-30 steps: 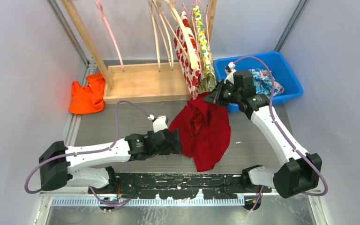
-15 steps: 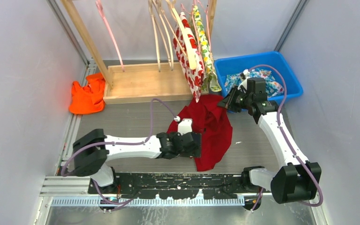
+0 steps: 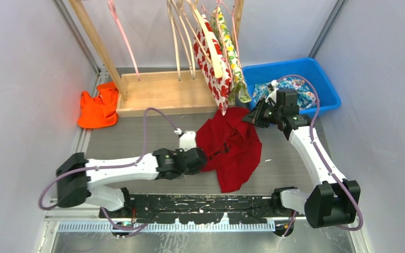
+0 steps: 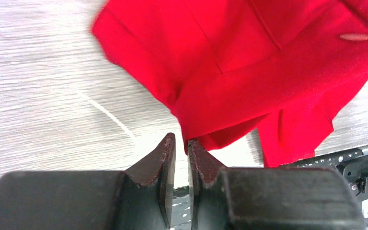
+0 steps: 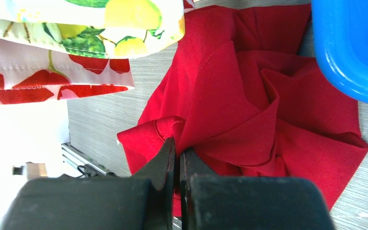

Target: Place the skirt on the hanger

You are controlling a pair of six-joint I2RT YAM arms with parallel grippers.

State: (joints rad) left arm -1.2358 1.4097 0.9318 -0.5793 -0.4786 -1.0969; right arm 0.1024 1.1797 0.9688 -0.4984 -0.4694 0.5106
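Top view: red skirt point(image 3: 231, 150) lies crumpled on the grey table point(image 3: 132, 139), mid-right, just near of the wooden rack point(image 3: 158, 95). It is not on any hanger. Bare wooden hangers point(image 3: 182, 31) hang on the rack, with a red-print cloth point(image 3: 213, 68) and a lemon-print cloth point(image 3: 232, 52) on hangers to their right. Orange cloth point(image 3: 99, 108) sits at far left. Blue bin point(image 3: 327, 87) at far right holds a floral cloth point(image 3: 298, 87).

Only this view shows both arms: the left reaches to the skirt's left edge, the right to its far right corner.

Left wrist view gives jaw detail. Left gripper point(image 4: 180, 142) has its jaws nearly together with a thin slit, bare table showing through it and no cloth inside. The skirt hem lies right at the tips. A small pinkish pull tab point(image 4: 362, 37) shows on the skirt, not made out from above.

Right wrist view: right gripper point(image 5: 177, 143) has its jaws pressed together on a bunched fold of the skirt. The hems of both printed cloths hang over the skirt's far edge, and the bin corner is at right.

There is a pale marking on the left arm's black link, too small to read.
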